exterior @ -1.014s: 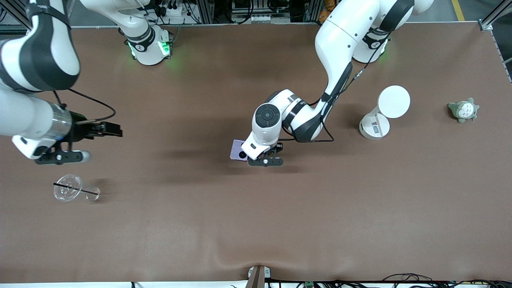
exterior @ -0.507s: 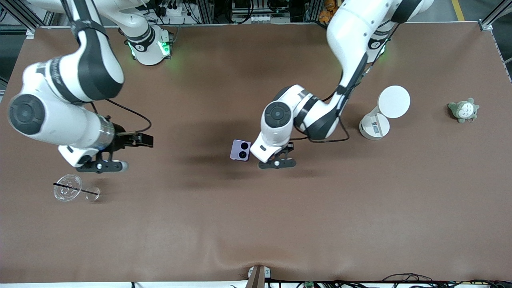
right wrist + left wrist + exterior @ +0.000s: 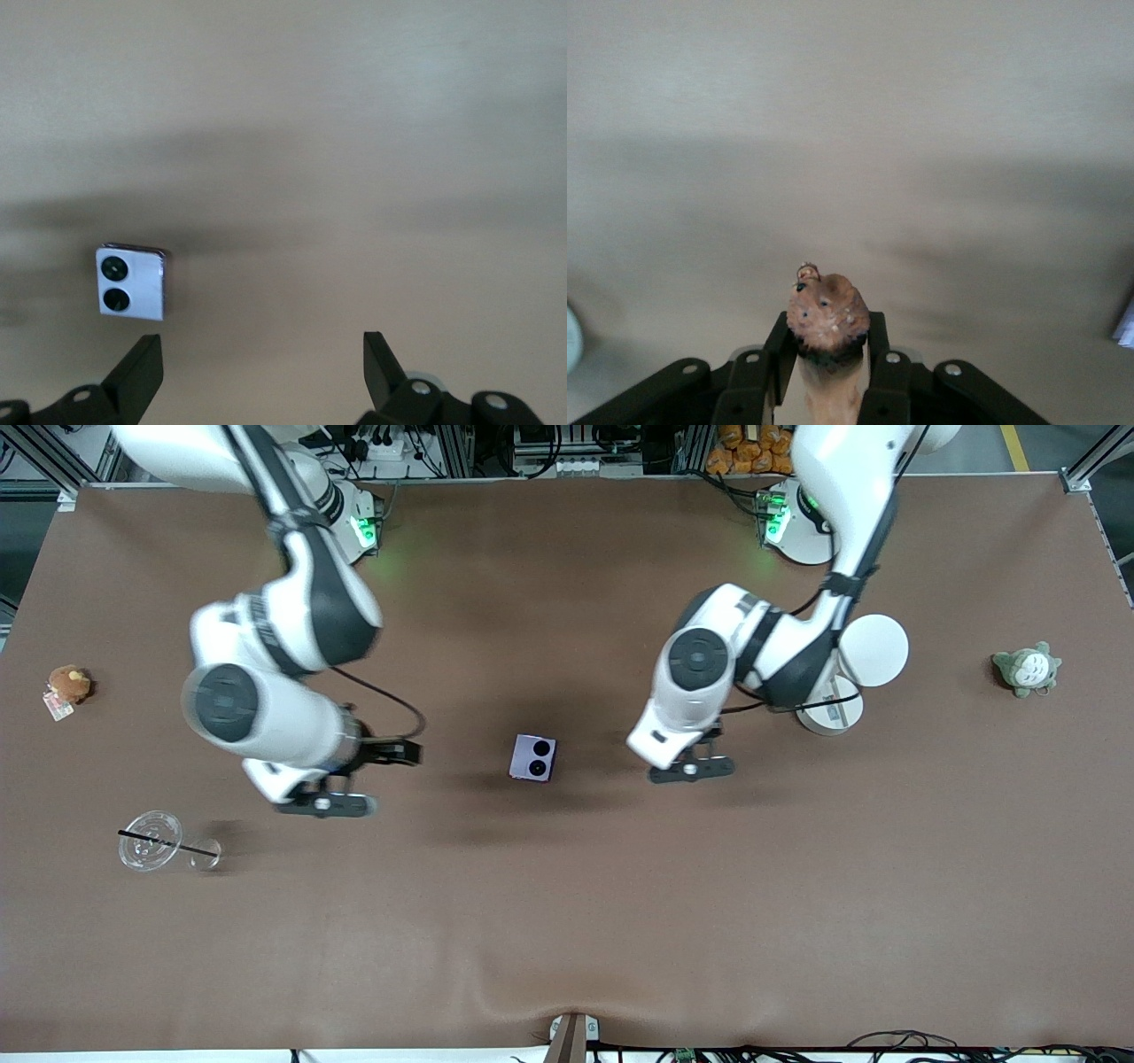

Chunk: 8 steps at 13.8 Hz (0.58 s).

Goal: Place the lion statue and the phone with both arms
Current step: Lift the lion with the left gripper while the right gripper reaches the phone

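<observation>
My brown table [image 3: 567, 921] carries the phone [image 3: 533, 757] flat at its middle. My right gripper [image 3: 262, 367] hangs over bare table toward the right arm's end, fingers spread wide. My left gripper [image 3: 831, 376] hovers toward the left arm's end — clamped on the lion statue [image 3: 827, 323].

brown table [image 3: 567, 921] under soft light, metal framing [image 3: 461, 447] alongside.
</observation>
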Available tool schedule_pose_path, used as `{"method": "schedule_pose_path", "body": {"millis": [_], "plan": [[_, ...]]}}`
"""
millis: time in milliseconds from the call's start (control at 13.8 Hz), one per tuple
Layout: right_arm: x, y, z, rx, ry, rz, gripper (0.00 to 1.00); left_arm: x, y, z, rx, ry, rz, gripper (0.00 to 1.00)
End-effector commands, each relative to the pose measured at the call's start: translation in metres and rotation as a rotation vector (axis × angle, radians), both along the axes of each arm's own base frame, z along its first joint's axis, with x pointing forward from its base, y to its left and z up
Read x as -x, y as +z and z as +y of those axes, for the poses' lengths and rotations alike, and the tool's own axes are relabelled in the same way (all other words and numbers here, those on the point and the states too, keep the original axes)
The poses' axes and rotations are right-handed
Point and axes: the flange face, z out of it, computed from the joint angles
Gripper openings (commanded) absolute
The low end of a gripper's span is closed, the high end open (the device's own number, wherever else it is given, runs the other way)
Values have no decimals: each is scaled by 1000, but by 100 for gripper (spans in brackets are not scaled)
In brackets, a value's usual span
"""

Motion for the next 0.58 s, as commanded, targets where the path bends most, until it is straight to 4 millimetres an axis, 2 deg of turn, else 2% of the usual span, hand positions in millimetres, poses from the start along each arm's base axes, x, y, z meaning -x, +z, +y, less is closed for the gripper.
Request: {"method": "schedule_pose_path", "body": {"millis": [0,145,217,362,434,507], "plan": [[10,-49,58,1,-6,-31,100,15,15,52,-4,-32,-14,0],[26,-90,104,15,-37,-60,100,18,13,75,-10,-44,-4,0],[31,-107,119,13,-58,-81,100,19,3,88,-10,-49,4,0],[42,-141,141,18,-52,-101,100,26,-18,114,7,-83,-15,0],[47,-153,148,21,-63,-106,100,27,-28,134,20,-107,-30,0],[50,-162,153,25,-95,-113,100,31,-38,145,27,-127,-34,0]]}}
